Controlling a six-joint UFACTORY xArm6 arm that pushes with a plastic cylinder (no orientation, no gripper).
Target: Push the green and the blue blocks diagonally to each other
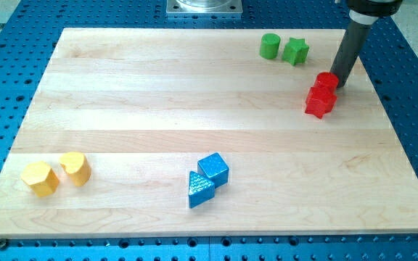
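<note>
**A:** No fingers on this rig, nothing to open or clench, so no grasp. My tip (337,84) is just a rod end, touching the red cylinder (326,80) at the view's right.

**B:** Left to right then: blue triangle (200,190) touching blue cube (214,169) near the bottom, green cylinder (270,46) just beside green star (295,51) up top.

**A:** They look light, hard, slidey. I'd push low against a flat side, or they'll probably spin off.
</note>
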